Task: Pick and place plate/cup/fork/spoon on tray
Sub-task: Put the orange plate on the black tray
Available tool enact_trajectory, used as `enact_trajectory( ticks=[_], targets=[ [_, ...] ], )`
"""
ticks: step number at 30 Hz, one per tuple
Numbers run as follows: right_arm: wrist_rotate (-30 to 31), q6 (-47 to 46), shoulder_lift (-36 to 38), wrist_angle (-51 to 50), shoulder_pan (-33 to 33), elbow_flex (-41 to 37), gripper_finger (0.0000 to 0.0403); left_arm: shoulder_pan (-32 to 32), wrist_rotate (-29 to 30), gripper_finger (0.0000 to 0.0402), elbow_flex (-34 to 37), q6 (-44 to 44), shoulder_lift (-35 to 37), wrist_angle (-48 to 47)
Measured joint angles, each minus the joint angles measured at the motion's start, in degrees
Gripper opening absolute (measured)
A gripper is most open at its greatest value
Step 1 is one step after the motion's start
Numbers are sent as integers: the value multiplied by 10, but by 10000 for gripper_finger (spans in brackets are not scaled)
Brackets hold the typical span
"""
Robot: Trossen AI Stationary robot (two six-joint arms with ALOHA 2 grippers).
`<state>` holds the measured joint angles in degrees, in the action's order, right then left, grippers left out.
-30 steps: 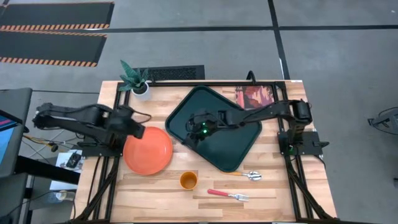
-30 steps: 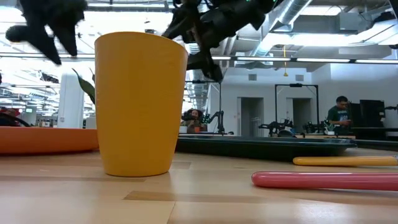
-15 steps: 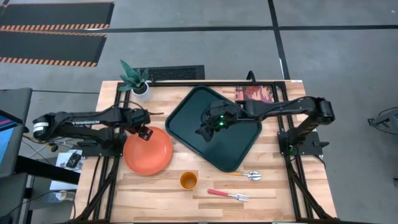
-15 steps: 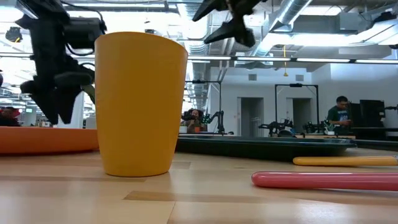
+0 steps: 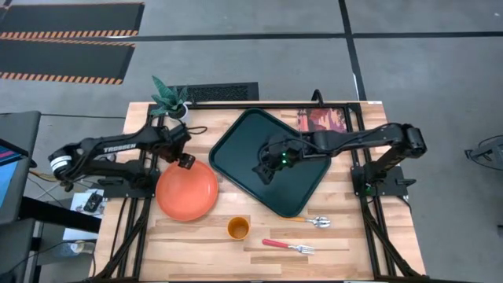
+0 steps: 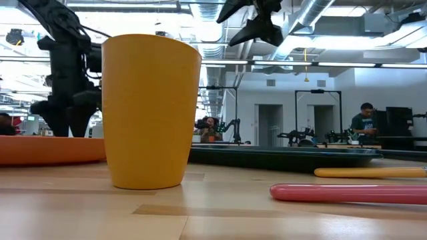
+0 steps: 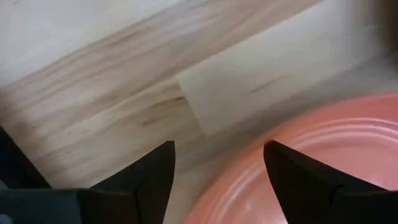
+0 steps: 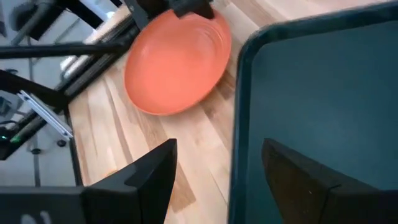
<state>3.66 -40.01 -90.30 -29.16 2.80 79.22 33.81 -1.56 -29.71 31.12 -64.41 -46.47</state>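
Left hand [image 5: 185, 159] open, empty, at far rim of plate [image 5: 187, 191]; arm reads "TROSSEN". Right hand [image 5: 265, 167] open, empty, above tray [image 5: 306, 192]. Cup [image 5: 238, 228], spoon [image 5: 312, 221], fork [image 5: 287, 246] on worktop [image 5: 196, 251] near edge. Potted plant [image 5: 170, 99], picture book [image 5: 323, 122] at far edge.

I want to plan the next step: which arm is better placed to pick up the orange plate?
Probably the left. Its open hand hangs at the far rim of the plate, while the right hand, also open, is over the empty tray.
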Motion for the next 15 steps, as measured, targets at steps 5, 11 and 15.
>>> enact_trajectory(
  ticks=[5,11,15],
  targets=[
    [0,0,-2,-6,7,0,260,10,-16,217,0,-11,-57,15],
    [10,-5,-2,-8,10,0,260,11,-39,135,-6,-12,-115,14],
    [13,-5,-2,-8,13,0,260,11,-51,61,-10,-10,-115,1]
  ],
)
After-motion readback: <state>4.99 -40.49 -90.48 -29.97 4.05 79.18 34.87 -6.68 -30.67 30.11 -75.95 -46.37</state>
